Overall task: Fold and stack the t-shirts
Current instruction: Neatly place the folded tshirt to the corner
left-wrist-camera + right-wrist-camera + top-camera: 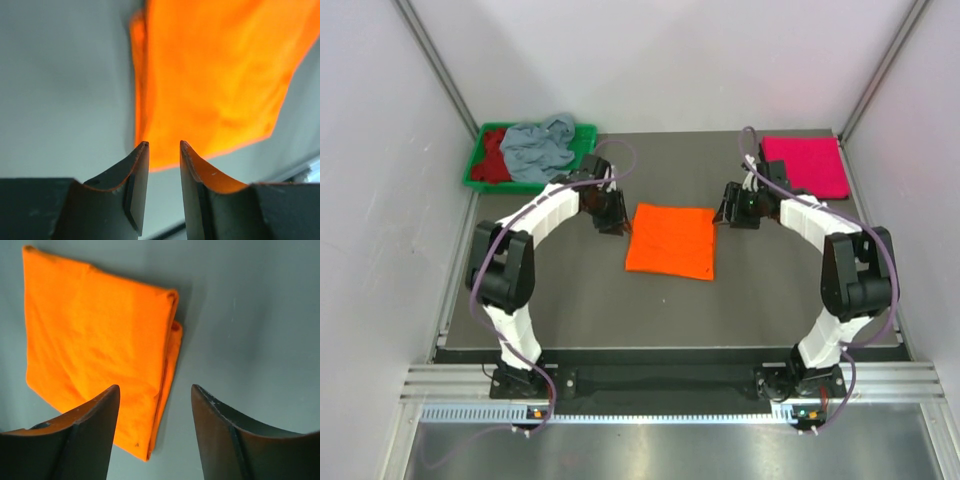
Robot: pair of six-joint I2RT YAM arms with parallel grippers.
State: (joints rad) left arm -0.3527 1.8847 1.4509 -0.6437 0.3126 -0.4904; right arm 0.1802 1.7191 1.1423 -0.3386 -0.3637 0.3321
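orange t-shirt [670, 240] lying folded mid-worktop [570, 300] | left fingers [137, 175] hovering released, empty, at its 9 o'clock | right fingers [95, 425] hovering released, empty, at its 3 o'clock

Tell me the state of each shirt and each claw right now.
Orange shirt: folded, flat on the table.
Pink shirt: folded, far right corner.
Grey-blue shirt: crumpled in the green tray.
Dark red shirt: crumpled in the same tray.
Left claw: open, empty.
Right claw: open, empty.
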